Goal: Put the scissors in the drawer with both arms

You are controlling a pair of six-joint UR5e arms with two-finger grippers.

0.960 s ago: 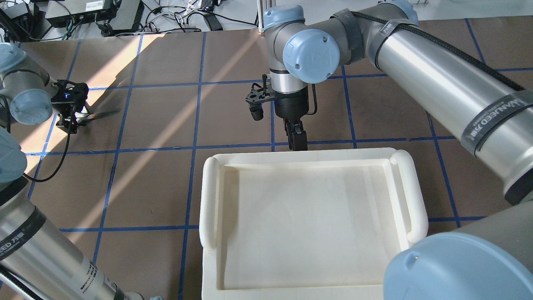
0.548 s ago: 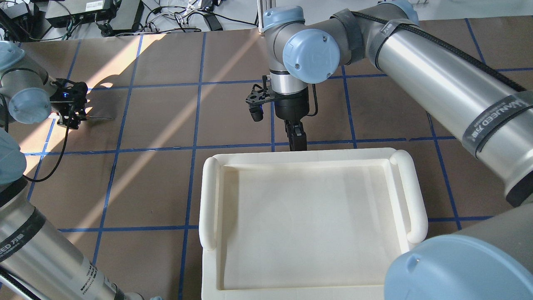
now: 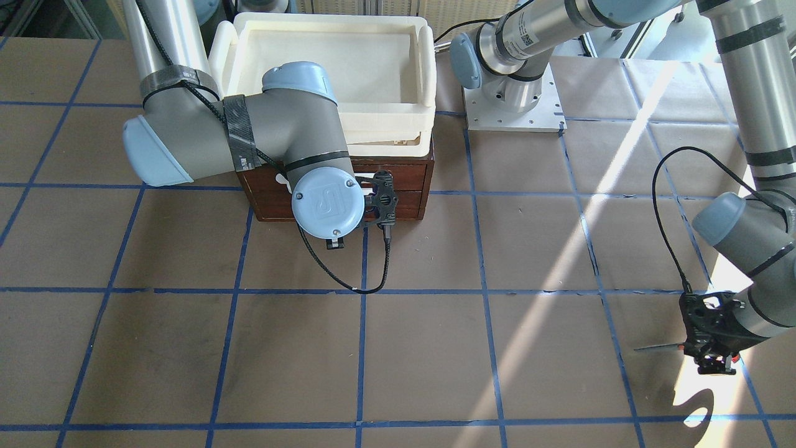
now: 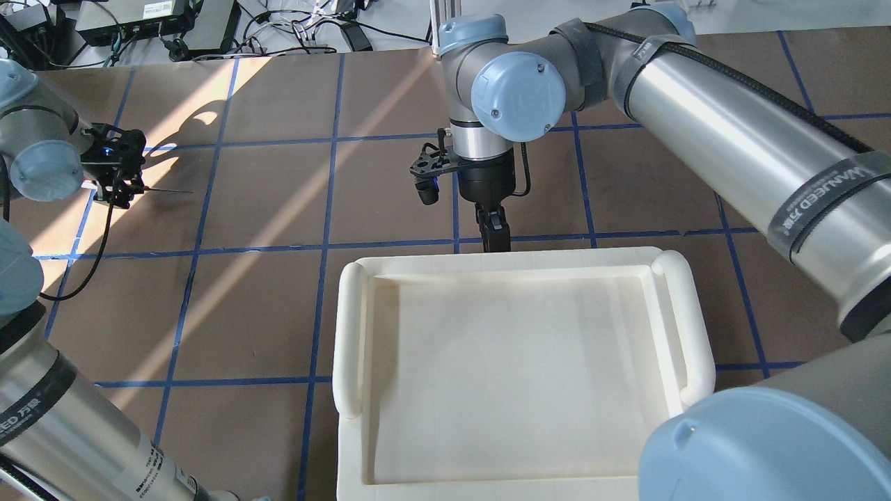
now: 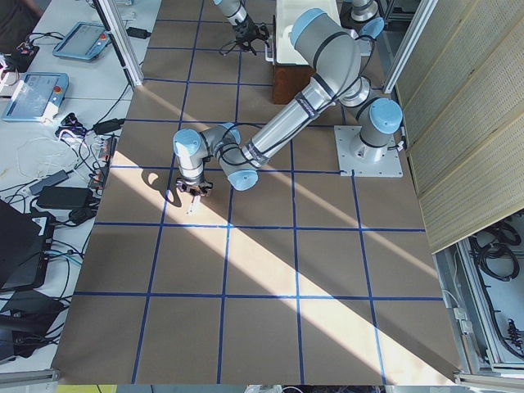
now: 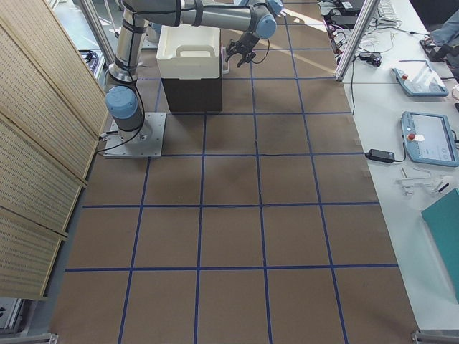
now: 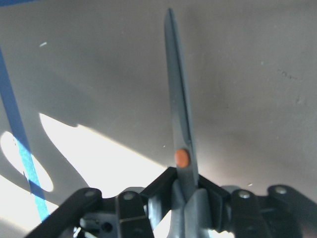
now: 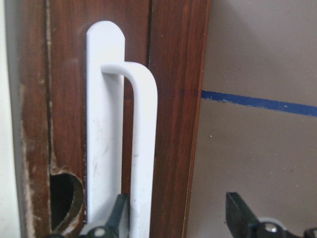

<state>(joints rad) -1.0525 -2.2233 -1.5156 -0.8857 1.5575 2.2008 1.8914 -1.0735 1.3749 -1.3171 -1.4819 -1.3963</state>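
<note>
My left gripper (image 4: 117,189) is shut on the handle end of the scissors (image 4: 163,190) at the far left, just above the table. In the left wrist view the silver blades (image 7: 179,119) point straight away from the fingers, closed together, with the red pivot dot (image 7: 182,157) near the grip. In the front view the blades (image 3: 659,348) stick out from the left gripper (image 3: 712,359). My right gripper (image 8: 178,210) is open at the front of the closed dark wooden drawer (image 8: 173,74). Its white bar handle (image 8: 143,148) stands between the fingers, close to one of them.
A cream-white plastic tray (image 4: 348,334) sits on top of the drawer cabinet (image 3: 410,180). Brown paper with blue tape lines covers the table. Cables and electronics (image 4: 139,21) lie beyond the far edge. The left arm's base plate (image 3: 513,112) is beside the cabinet.
My left gripper has lifted the scissors off the table and turned them edge-on, shifting slightly away. My right gripper has edged a little closer to the drawer front.
</note>
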